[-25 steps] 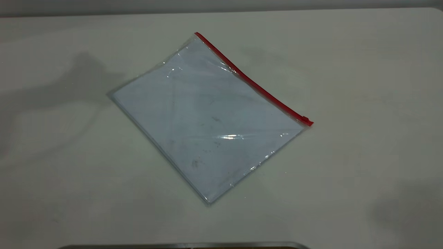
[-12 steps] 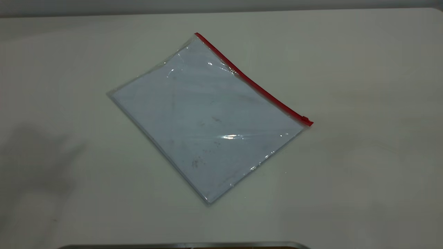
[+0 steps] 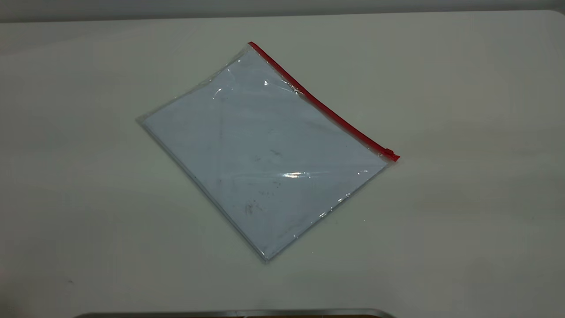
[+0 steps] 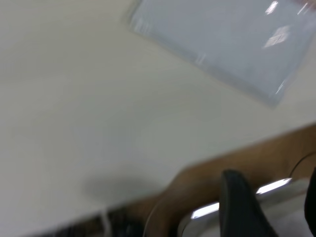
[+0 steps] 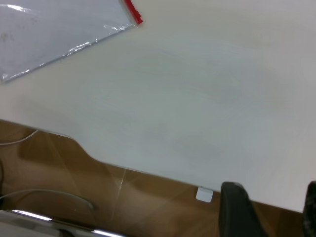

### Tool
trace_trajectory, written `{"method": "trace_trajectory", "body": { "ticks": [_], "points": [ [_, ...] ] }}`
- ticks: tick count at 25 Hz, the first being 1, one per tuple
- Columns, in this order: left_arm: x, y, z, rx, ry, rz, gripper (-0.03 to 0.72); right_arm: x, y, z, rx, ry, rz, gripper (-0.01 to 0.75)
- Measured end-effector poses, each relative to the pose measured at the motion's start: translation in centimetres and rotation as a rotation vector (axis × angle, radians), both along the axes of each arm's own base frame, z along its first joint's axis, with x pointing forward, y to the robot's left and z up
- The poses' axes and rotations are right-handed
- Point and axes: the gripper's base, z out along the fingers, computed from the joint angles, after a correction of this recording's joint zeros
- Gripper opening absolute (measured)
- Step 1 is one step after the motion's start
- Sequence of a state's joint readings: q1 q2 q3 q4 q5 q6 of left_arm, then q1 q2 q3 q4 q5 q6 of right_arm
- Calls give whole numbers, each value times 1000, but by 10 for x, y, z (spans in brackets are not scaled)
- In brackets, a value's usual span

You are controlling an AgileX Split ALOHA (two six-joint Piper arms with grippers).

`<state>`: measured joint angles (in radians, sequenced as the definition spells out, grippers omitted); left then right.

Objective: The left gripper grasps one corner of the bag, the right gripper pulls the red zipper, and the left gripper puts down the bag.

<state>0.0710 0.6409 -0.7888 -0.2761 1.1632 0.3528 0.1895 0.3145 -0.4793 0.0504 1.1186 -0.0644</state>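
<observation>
The table (image 3: 463,132) fills the exterior view, pale and matte. The bag (image 3: 265,154) lies flat near its middle, turned diamond-wise: one corner points to 12 o'clock, one to 3, one to 6 and one to 9. Pale bluish sheets show through the clear plastic, with dark smudges toward the 6 o'clock corner and a bright glare streak just right of centre.

The zipper (image 3: 322,106) runs as a thin red strip along the bag's upper-right edge, from the 12 o'clock corner down to the 3 o'clock corner. Its small slider (image 3: 389,153) sits at the 3 o'clock end, so the strip looks closed along its whole length.

Neither arm appears in the exterior view. In the left wrist view the left gripper (image 4: 274,207) hangs over the table's edge, well apart from the bag (image 4: 222,44); one dark finger (image 4: 239,205) shows clearly and a sliver of the other at the frame's side, with a wide gap between them, so the jaws stand released and hold nothing. In the right wrist view the right gripper (image 5: 271,210) is likewise past the table's edge (image 5: 148,173), well apart from the bag's corner (image 5: 59,34) and the red zipper end (image 5: 133,12); its two fingers (image 5: 237,210) are spread apart and grasp nothing.

A small white tab (image 5: 204,194) sits under the table's edge near the right gripper.
</observation>
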Motion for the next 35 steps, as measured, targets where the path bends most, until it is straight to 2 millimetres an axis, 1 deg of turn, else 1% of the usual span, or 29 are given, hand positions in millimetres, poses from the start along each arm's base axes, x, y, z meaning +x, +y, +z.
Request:
{"method": "trace_trajectory", "body": {
  "ticks": [3, 6, 7, 10, 15, 18, 20, 23, 25, 30, 35],
  "points": [
    [-24, 4, -38, 32, 46, 75, 388, 0, 0, 0, 0, 1, -1, 359],
    [-42, 8, -65, 44, 48, 160, 388, 0, 0, 0, 0, 1, -1, 359],
    [-47, 9, -69, 49, 30, 181, 388, 0, 0, 0, 0, 1, -1, 359],
    [-58, 10, -69, 53, -63, 227, 388, 0, 0, 0, 0, 1, -1, 359],
    [-76, 9, -67, 47, -193, 235, 388, -2, 0, 0, 3, -15, -1, 359],
    [-83, 9, -67, 44, -245, 236, 388, -11, -3, 2, 21, -80, -36, 359],
    [-87, 9, -67, 42, -271, 237, 388, -21, -5, 3, 32, -147, -77, 359],
    [-89, 8, -68, 40, -287, 238, 388, -37, -7, 4, 41, -263, -136, 359],
    [-89, 8, -68, 40, -289, 239, 388, -45, -7, 4, 43, -314, -162, 359],
    [-96, 8, -68, 38, -336, 239, 388, -46, -7, 3, 40, -315, -181, 359],
    [-97, 8, -69, 35, -335, 238, 388, -46, -7, 3, 40, -315, -181, 359]
  ]
}}
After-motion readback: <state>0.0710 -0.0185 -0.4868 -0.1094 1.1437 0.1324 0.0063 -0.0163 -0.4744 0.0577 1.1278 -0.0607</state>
